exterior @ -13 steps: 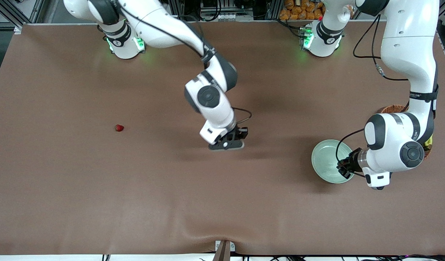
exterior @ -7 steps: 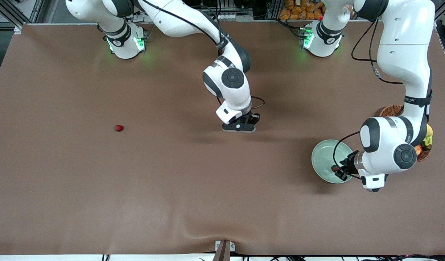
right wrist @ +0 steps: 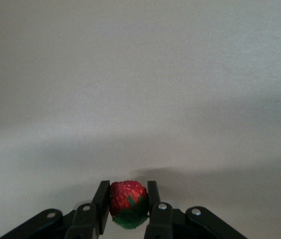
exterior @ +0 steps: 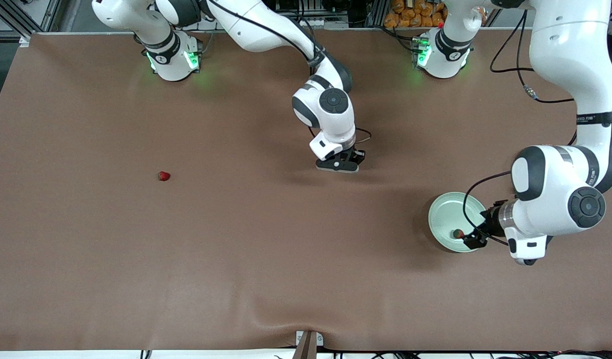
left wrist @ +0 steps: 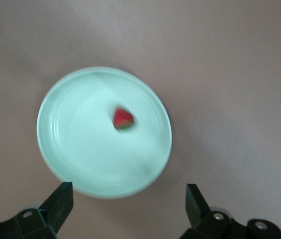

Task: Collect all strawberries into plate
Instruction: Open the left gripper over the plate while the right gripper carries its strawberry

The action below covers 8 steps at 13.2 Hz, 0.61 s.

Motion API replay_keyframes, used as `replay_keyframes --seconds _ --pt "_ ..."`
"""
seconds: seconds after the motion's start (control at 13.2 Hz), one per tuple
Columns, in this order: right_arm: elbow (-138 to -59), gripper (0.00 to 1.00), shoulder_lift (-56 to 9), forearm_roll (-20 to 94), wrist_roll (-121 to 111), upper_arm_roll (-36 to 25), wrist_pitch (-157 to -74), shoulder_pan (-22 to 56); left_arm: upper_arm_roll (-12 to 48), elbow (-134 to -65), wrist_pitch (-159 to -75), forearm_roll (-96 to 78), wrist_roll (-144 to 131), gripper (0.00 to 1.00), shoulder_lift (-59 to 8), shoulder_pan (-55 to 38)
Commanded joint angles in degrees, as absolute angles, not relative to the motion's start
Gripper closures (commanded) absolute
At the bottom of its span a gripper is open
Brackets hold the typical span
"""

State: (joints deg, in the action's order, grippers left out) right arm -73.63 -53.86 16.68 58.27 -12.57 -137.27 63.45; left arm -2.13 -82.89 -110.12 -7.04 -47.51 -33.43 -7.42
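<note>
1. The front view takes in the whole brown cloth-covered table (exterior: 236,259). The round, shallow, pale mint-green glossy plate (exterior: 443,219) sits toward the left arm's end, and a small red strawberry with a green cap (exterior: 457,233) lies in it, a little off centre.
2. The left gripper (exterior: 474,238) hangs over the edge of the plate. The left wrist view settles what the front view leaves unclear: its two black fingers (left wrist: 60,199) are spread wide with nothing between them, and the berry (left wrist: 123,118) rests loose on the plate's (left wrist: 70,149) glossy floor.
3. The right gripper (exterior: 341,163) is over bare cloth near the table's middle. From the front its fingertips are hidden under the hand; the right wrist view shows them (right wrist: 128,201) clamped on a second red strawberry with a dark green leafy cap (right wrist: 128,203).
4. Only the front view shows the third small red strawberry (exterior: 163,176), alone on the cloth toward the right arm's end, well apart from both grippers.
</note>
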Motion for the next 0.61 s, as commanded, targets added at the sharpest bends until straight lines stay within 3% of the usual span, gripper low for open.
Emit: replay_keyframes --seconds 0.0,0.08,0.15,0.23,0.3,0.53 --pt "-73.7 1.00 -55.2 15.8 60.5 -13.1 -140.2 63.9 -2.3 -81.6 -106.6 -6.6 -51.3 0.00 -32.4 -10.5" --pt "-73.7 0.95 -55.2 15.5 60.3 -13.3 -140.7 63.7 -2.2 -81.6 -106.5 -6.6 -53.9 0.00 -32.2 -11.8" --pt "-73.5 0.77 -55.0 14.8 60.2 -13.4 -140.7 63.5 -2.1 -81.6 -106.4 -6.9 -55.6 0.00 -32.0 -13.7" --pt "-73.5 0.27 -54.6 14.3 60.0 -13.5 -140.3 63.3 -1.9 -81.6 -106.4 -6.9 -58.0 0.00 -32.0 -15.2" --pt "-73.7 0.00 -53.5 14.2 60.2 -13.7 -139.8 63.3 -1.8 -81.6 -106.5 -6.9 -60.6 0.00 -32.0 -16.5" --pt "-73.2 0.00 -48.9 13.9 59.4 -18.8 -128.6 63.2 -1.8 -81.6 -106.6 -7.3 -67.0 0.00 -32.5 -20.5"
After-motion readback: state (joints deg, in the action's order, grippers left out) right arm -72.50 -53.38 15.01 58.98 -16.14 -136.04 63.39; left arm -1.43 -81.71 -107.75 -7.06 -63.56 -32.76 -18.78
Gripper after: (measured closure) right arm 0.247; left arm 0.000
